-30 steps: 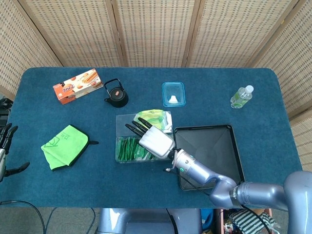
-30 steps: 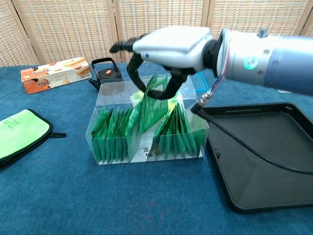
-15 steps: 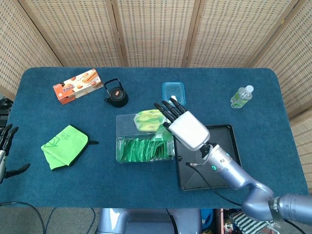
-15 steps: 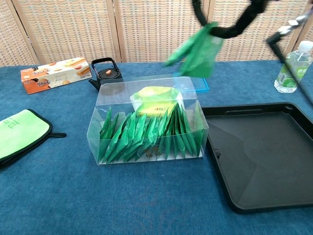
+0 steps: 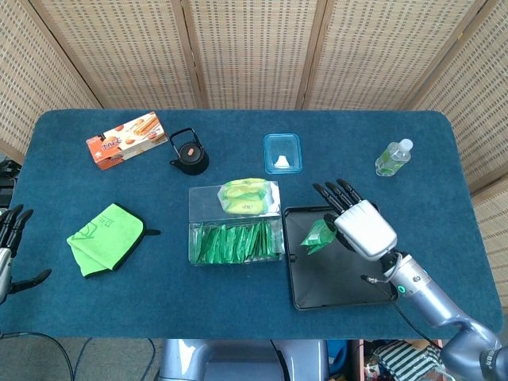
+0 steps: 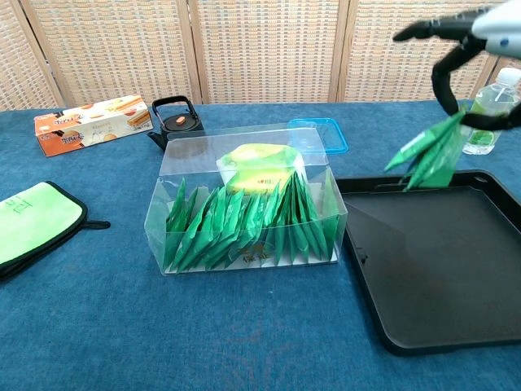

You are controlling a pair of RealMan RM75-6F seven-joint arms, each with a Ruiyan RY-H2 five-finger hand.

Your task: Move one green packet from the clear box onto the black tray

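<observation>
Right hand (image 5: 361, 226) was over the black tray (image 5: 349, 274), pinching a green packet (image 5: 319, 235) between the thumb and dark fingers (image 6: 444, 75); the remaining fingers were spread forward. Chest view showed the packet hanging clear above the tray floor, tip downward, near the tray's far edge, which the head view could not settle since there the packet simply overlapped the tray's upper left part. Chest view caught only the fingers and a sliver of the hand at the top right corner; the head view gave the whole hand, wrist and forearm. The clear box (image 5: 194, 230) stood just left of the tray, with a row of green packets (image 6: 244, 224) standing in its near compartment and yellow-green packets (image 5: 244, 196) in the far one. Left hand (image 5: 9, 248) appeared only in the head view, at the left frame edge off the table, holding nothing, fingers apart. Also on the table (image 5: 238, 302): a green cloth (image 5: 105, 238), black teapot (image 5: 190, 154), biscuit carton (image 5: 126, 139), blue-lidded container (image 5: 282, 153) and water bottle (image 5: 394, 157).
</observation>
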